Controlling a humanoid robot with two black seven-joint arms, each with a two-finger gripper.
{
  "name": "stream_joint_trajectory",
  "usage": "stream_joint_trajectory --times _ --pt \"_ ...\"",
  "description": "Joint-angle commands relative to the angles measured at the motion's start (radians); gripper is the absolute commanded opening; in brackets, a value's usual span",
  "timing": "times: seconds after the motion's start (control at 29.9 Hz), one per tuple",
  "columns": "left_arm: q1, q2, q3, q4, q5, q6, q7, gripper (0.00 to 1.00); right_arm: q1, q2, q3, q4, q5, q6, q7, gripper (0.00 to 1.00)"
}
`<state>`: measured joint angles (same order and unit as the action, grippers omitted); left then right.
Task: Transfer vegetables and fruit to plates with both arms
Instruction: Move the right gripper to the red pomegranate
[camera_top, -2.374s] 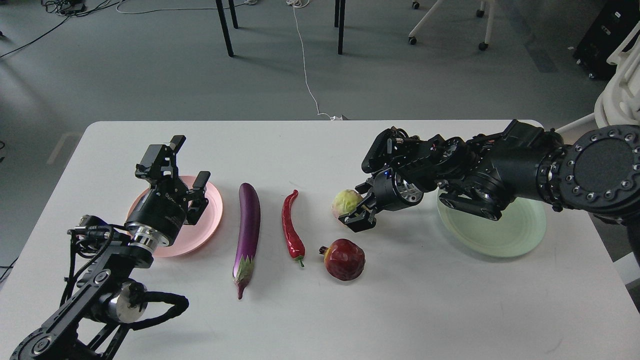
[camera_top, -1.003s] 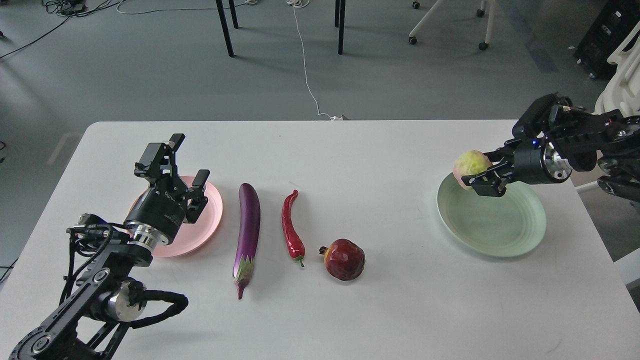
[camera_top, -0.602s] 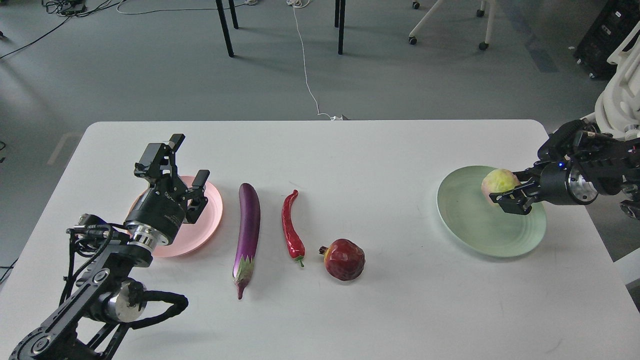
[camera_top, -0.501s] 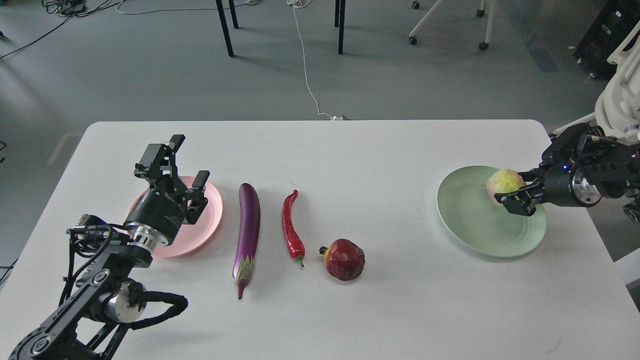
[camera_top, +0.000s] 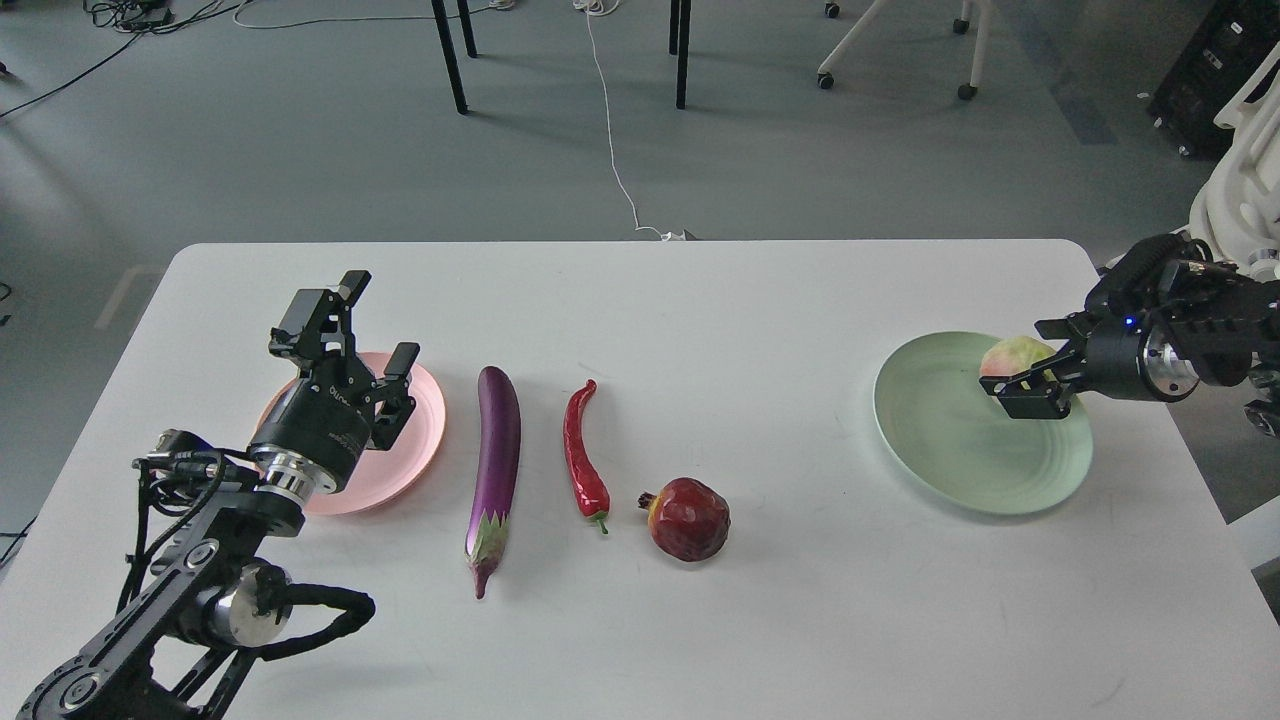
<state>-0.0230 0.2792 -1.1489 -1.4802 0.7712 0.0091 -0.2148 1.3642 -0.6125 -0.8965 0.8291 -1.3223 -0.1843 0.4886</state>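
Sitting on the right part of the round pale mint-green plate with faint concentric ridges (camera_top: 950, 450) is the pale yellow-green lumpy round fruit with a pink tinge (camera_top: 1012, 356), near the plate's far right rim. The right gripper (camera_top: 1035, 372) reaches in from the right edge with its black fingers on either side of the fruit; whether they press on it or stand just apart from it I cannot tell, as the near finger covers the fruit's lower half.

The round shallow pink plate (camera_top: 415, 445) on the left side of the white table (camera_top: 760, 620) carries no food. The left gripper (camera_top: 372, 330) hangs over the plate with its two fingers spread apart and nothing between them.

Between the two plates, four-square on the bare tabletop, lie the remaining items. The long glossy purple eggplant with a green-purple calyx (camera_top: 495, 455) lies just right of the pink plate, stem end toward the near edge. The slim curved red chili pepper with a green stem (camera_top: 583, 455) lies beside it, apart from it. The round dark red pomegranate with a small crown (camera_top: 688, 518) rests near the chili's stem end, well apart from the mint plate.
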Motion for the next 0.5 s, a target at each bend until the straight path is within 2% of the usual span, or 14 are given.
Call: stream_joint_trajectory --times 0.0,0.27,0.37,0.47 --pt "0.000 0.000 -0.002 -0.002 0.000 0.000 0.000 0.99 0.056 -0.018 0.005 0.080 0.000 -0.001 0.000 0.97" --pt "0.000 -0.005 0.000 -0.002 0.000 0.000 0.000 0.99 0.294 -0.075 0.085 0.510 0.095 0.012 0.000 0.97" --pt "0.000 -0.006 0.000 0.000 0.000 0.002 0.000 0.99 0.349 -0.055 0.087 0.564 0.165 0.012 0.000 0.97" --pt "0.000 -0.006 0.000 0.000 0.000 0.000 0.000 0.99 0.362 0.017 0.085 0.575 0.195 0.012 0.000 0.97"
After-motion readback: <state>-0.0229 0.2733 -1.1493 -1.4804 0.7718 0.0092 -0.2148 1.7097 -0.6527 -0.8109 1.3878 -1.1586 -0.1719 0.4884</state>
